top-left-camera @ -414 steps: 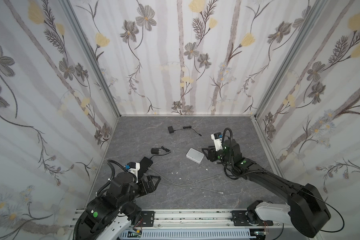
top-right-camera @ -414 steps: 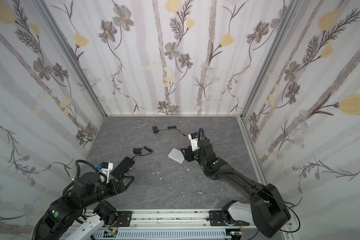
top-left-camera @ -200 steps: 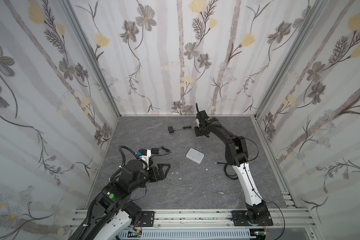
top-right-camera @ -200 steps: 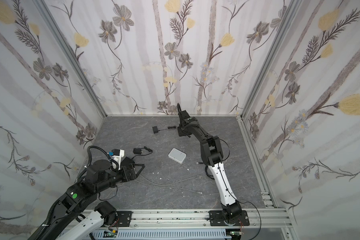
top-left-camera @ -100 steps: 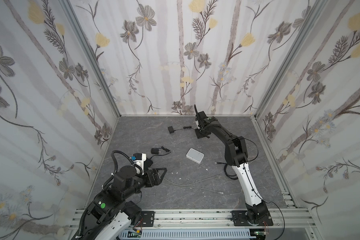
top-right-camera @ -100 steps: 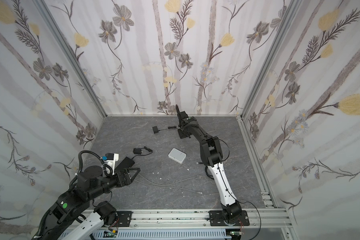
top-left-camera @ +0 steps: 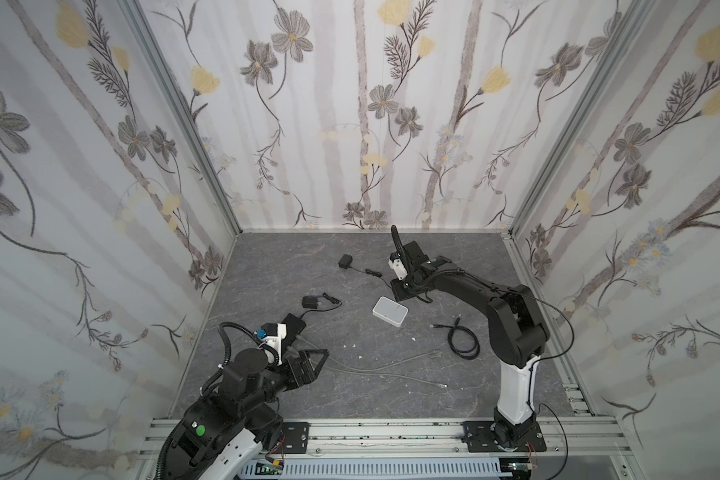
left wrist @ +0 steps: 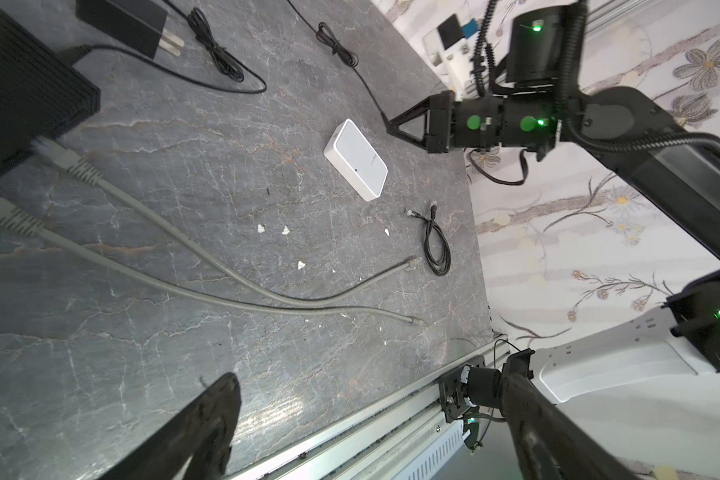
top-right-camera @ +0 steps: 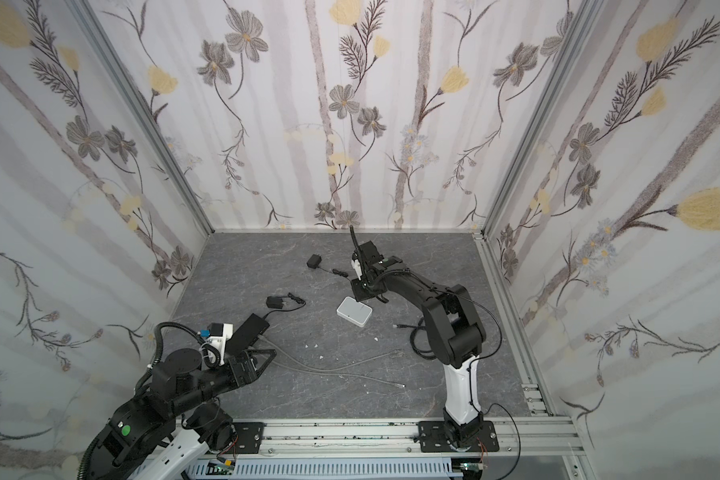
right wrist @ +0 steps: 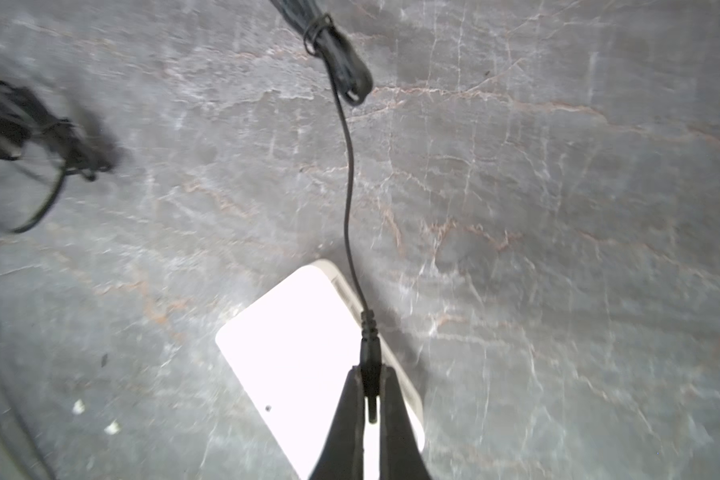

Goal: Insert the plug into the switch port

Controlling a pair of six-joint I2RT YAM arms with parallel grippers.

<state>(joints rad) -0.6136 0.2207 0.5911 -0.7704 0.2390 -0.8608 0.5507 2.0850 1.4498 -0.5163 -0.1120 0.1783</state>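
Right end effector [right wrist: 368,376] clenched on plug [right wrist: 369,349] near switch [right wrist: 292,345]; left end effector [top-left-camera: 310,365] released. Your risk: plug pivots in pinch, misses unseen port, shoves unbraced switch.

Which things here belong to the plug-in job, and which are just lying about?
Job: right pincer, shut on the plug; its thin black cable; white switch box.
Lying about: two grey cables; coiled black cable; black box; open left pincer.
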